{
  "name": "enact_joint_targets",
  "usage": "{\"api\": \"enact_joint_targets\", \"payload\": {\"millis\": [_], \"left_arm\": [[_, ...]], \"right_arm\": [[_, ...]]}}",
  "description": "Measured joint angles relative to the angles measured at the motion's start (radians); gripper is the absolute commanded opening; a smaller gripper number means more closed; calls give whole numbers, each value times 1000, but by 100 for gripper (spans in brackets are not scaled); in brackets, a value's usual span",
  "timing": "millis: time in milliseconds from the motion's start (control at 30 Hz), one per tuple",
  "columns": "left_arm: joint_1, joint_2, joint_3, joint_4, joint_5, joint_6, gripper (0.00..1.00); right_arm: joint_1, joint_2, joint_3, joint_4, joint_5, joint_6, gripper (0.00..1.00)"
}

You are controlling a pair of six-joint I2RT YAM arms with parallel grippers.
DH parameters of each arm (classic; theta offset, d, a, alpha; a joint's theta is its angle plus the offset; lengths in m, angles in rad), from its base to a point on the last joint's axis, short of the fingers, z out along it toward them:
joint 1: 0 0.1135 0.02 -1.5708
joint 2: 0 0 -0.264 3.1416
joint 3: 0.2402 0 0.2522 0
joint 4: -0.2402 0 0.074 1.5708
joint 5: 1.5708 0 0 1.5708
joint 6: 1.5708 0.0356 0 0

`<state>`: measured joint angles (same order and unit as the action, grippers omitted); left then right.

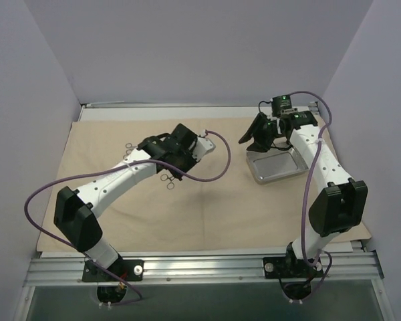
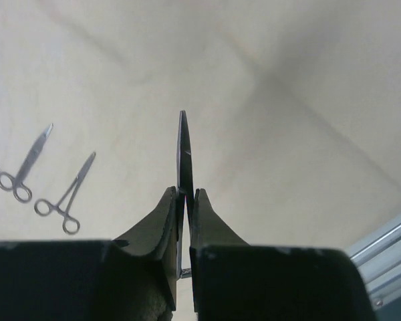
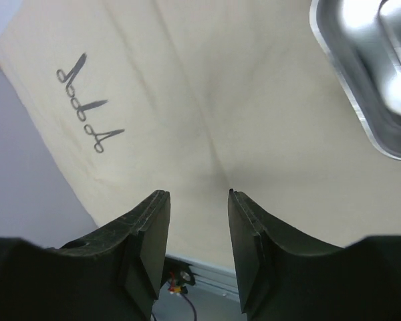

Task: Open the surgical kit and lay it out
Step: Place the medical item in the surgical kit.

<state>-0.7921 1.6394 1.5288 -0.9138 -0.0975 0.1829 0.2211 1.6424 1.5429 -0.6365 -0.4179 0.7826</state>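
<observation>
The beige cloth wrap [image 1: 207,207] lies spread flat over the table. My left gripper [image 1: 149,145] [image 2: 185,195] is shut on a thin scissor-like instrument [image 2: 184,154], which is seen edge-on with its tip pointing away, above the cloth [image 2: 287,134]. Three more instruments lie on the cloth to its left [image 2: 67,194] [image 3: 87,107]; ring handles show beside the left arm [image 1: 168,179]. The shiny steel tray [image 1: 277,166] [image 3: 361,67] sits on the cloth at the right. My right gripper [image 1: 248,138] [image 3: 198,200] hangs open and empty above the cloth, just left of the tray.
An aluminium rail [image 1: 200,264] runs along the near table edge and carries both arm bases. Pale walls close in the left, right and back. A purple cable [image 1: 214,167] loops from the left wrist over the cloth.
</observation>
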Motion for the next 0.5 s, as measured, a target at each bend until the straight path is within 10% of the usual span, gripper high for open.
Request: {"api": "enact_joint_targets", "payload": {"millis": [500], "left_arm": [[380,-158,-365,-84,116,465,2]], "right_arm": [[-102,-180,-340,0,12,-138,40]]}}
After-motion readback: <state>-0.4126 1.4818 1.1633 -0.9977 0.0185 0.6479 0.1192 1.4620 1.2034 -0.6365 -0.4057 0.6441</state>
